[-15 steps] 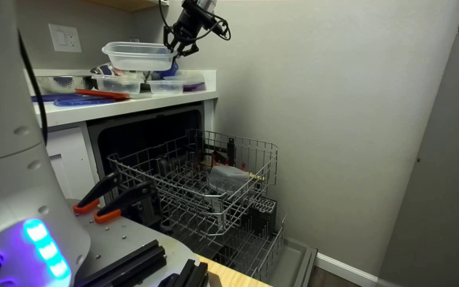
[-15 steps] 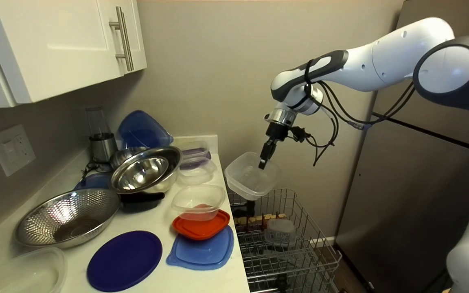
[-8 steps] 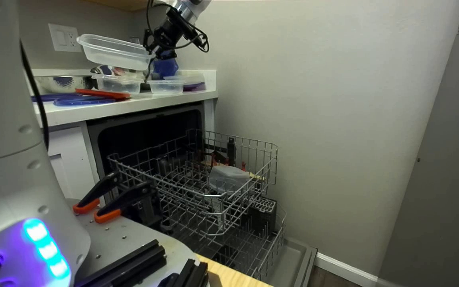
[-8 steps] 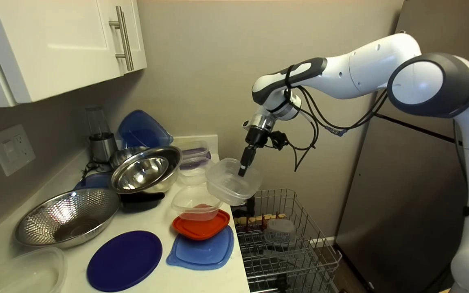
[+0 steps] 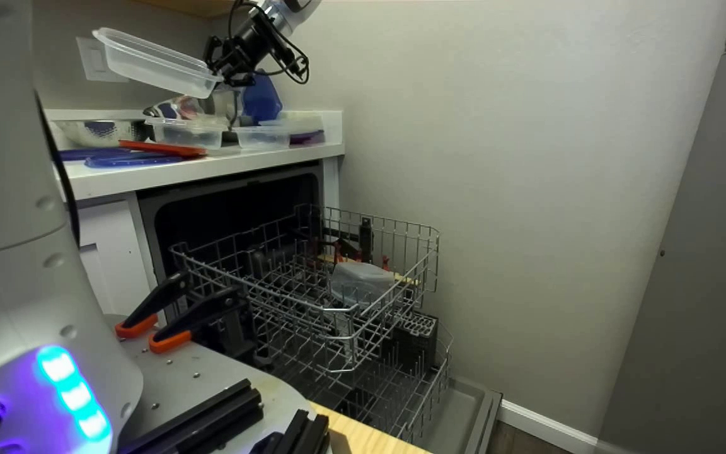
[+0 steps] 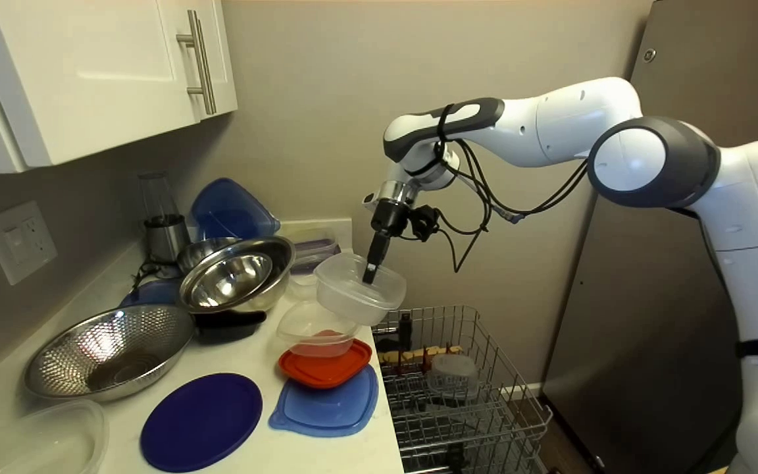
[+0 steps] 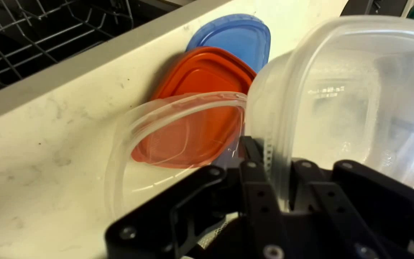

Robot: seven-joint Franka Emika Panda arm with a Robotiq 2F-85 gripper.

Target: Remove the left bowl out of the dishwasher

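The left bowl, a clear plastic container with rounded corners, hangs in the air above the counter's edge in both exterior views point(image 5: 155, 63) point(image 6: 356, 299). My gripper point(image 6: 370, 273) is shut on its wall, one finger outside and one inside the bowl point(image 7: 354, 97), as the wrist view shows. Its far end tips upward in an exterior view, away from my gripper point(image 5: 217, 77). Below stands the dishwasher point(image 5: 230, 202), open, with its wire rack point(image 6: 471, 421) pulled out.
Another clear container point(image 5: 360, 280) lies in the upper rack. On the white counter point(image 5: 243, 162) are a clear container point(image 6: 320, 322), a red lid point(image 6: 326, 372), blue lids point(image 6: 333, 418), metal bowls point(image 6: 234, 273) and a colander point(image 6: 112, 355). A white cabinet point(image 6: 102, 66) overhangs it.
My gripper has carried the bowl leftward in both exterior views, over the counter's edge. The bowl has become more tilted, its free end rising. The grip stays the same.
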